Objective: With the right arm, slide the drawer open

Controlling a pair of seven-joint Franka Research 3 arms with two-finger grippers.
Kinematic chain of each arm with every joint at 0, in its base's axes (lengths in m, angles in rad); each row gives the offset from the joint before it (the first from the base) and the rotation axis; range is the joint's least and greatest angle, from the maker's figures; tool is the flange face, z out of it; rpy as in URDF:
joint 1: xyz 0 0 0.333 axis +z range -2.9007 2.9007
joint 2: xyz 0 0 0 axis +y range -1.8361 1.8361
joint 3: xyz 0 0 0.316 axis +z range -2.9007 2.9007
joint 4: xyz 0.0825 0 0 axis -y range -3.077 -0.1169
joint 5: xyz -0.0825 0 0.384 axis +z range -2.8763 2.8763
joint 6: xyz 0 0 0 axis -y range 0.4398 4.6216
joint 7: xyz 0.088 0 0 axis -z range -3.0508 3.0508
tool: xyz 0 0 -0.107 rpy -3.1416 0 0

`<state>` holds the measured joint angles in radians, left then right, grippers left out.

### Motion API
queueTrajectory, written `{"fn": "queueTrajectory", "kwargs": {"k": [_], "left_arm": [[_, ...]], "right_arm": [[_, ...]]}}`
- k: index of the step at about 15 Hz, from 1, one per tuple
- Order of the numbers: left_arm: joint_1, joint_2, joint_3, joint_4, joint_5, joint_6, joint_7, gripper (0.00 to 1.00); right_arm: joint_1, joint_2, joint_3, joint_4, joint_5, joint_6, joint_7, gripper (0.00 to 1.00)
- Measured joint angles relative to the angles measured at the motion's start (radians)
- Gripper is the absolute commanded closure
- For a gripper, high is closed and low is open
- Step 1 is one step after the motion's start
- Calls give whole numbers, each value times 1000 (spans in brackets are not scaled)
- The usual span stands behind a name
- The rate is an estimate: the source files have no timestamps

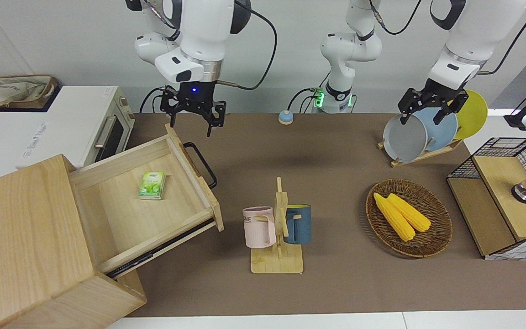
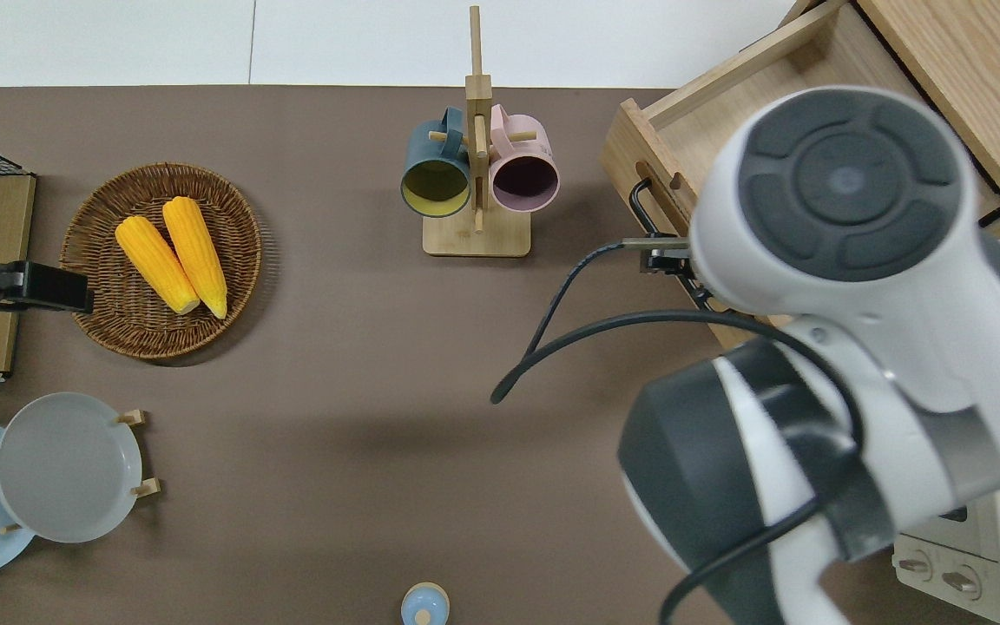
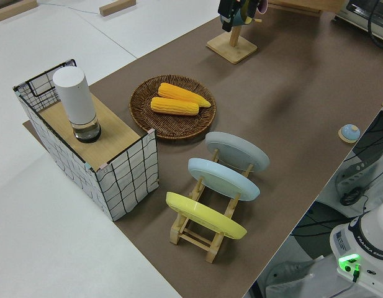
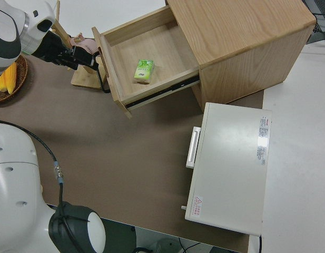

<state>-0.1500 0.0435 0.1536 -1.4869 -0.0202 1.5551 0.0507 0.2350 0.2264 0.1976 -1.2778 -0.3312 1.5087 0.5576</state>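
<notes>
I am seeing the drawer [image 1: 153,201] standing pulled well out of the wooden box [image 1: 21,246] at the right arm's end of the table, with a small green packet [image 1: 152,185] lying flat on its floor. In the front view the right gripper [image 1: 193,119] is hanging with fingers spread and nothing between them, at about 12 o'clock from the black bar handle [image 1: 203,164] and clear of it. The left arm is sitting parked; its fingers are spread open.

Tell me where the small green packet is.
The green packet lies flat in the open drawer of the wooden box, at the right arm's end of the table.
</notes>
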Motion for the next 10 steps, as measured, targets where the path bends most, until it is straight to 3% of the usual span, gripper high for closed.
{"fn": "queueTrajectory", "kwargs": {"k": [7, 10], "left_arm": [[0, 0, 0, 0, 0, 0, 0, 2], [0, 0, 0, 0, 0, 0, 0, 5]], "right_arm": [[-276, -85, -2, -13, 160, -31, -312, 15], [-309, -89, -42, -32, 189, -48, -372, 13]]}}
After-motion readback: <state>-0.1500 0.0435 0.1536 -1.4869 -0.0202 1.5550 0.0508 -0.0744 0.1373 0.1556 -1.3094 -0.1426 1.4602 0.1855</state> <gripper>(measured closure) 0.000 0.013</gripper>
